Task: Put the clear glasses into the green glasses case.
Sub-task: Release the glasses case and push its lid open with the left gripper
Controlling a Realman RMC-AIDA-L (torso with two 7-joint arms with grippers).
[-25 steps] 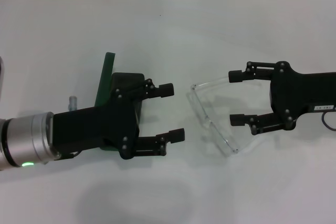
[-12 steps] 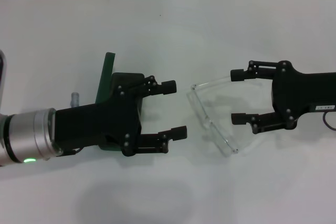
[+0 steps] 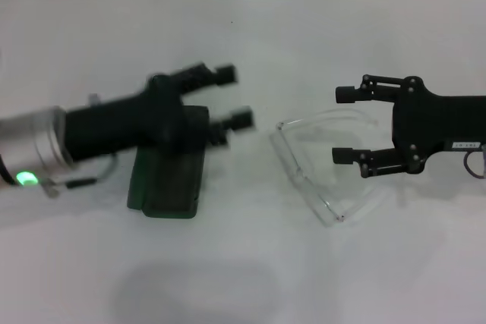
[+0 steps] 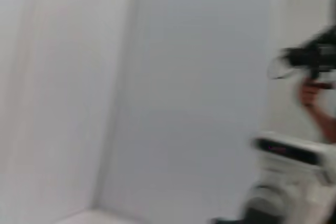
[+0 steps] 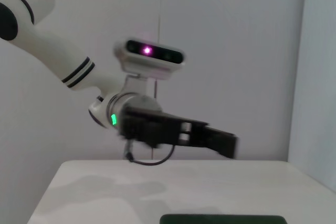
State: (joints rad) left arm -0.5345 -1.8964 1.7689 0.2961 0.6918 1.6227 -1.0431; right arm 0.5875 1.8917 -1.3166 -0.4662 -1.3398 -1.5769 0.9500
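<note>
The clear glasses [image 3: 305, 176] lie on the white table, right of centre, with one thin temple arm running towards my right gripper [image 3: 343, 125]. That gripper is open and level with the glasses' right side, and the temple arm passes between its fingers. The green glasses case [image 3: 165, 184] sits left of centre; my left arm hides its far part. My left gripper [image 3: 232, 97] hangs open above the case's far right corner, blurred by motion and holding nothing. In the right wrist view the left gripper [image 5: 210, 137] hovers over the table and the case's edge [image 5: 223, 217] shows.
The white table [image 3: 243, 28] ends at a tiled wall at the back. A small grey stub [image 3: 93, 99] pokes out behind the left arm. The left arm's wrist camera [image 5: 149, 52] shows in the right wrist view.
My left arm has swung up and towards the back, uncovering the case's near part. My right gripper has shifted slightly back, its fingers still as wide open. The glasses have not moved.
</note>
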